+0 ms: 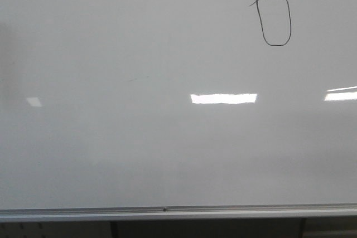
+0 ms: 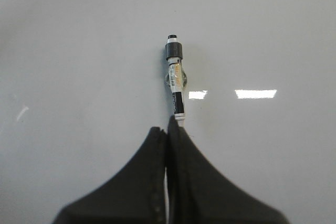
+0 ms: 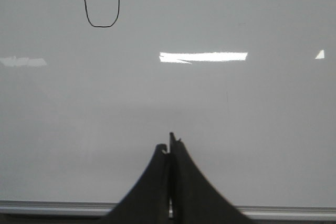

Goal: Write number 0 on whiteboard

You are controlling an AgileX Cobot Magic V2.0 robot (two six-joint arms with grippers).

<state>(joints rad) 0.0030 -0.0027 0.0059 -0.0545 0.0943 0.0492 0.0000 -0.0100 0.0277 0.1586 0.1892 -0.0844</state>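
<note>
Whiteboard point(image 1: 111, 137) carries, going left to right, bare gloss and then the 0 point(image 1: 275, 21) drawn closed at its own upper left, so the writing looks done, with the marker on the board point(image 2: 176, 80) and the left and right fingers point(image 3: 170, 148) closed together on nothing.

One whiteboard point(image 1: 111, 54), one drawn number 0 point(image 1: 275, 21), one marker point(image 2: 176, 80), two grippers: left gripper point(image 2: 168, 132), right gripper point(image 3: 170, 142).

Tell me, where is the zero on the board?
In the front view, the number 0 sits in the upper right of the whiteboard, above the bright light reflection.
</note>
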